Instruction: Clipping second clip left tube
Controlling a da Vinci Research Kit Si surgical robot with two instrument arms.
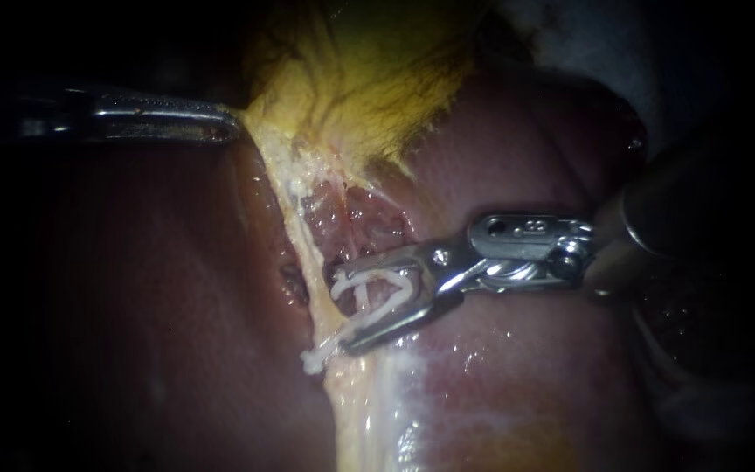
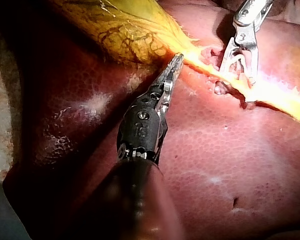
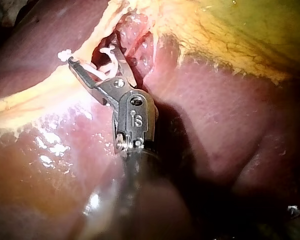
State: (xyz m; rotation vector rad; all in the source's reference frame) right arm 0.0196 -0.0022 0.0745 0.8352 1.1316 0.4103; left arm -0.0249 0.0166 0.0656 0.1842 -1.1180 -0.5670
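Endoscope view: right tool (image 1: 340,312) held a spread clip (image 1: 379,316) at the tube (image 1: 312,262); left tool (image 1: 233,118) gripped gallbladder (image 1: 351,79); skewed closure might slip off.

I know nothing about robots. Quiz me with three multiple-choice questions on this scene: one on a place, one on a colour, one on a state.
1. Where is the white clip? A. In the right instrument's pincer. B. In the left instrument's pincer. C. Loose on the liver.
2. What colour is the gallbladder? A. Blue. B. Yellow. C. Black.
3. How is the left instrument's pincer? A. Wide open, empty. B. Shut on the gallbladder's edge. C. Out of view.
Answers: 1 A, the white clip sits between the right instrument's parted jaws; 2 B, it shows yellow against the red liver; 3 B, both jaws clamp its edge.
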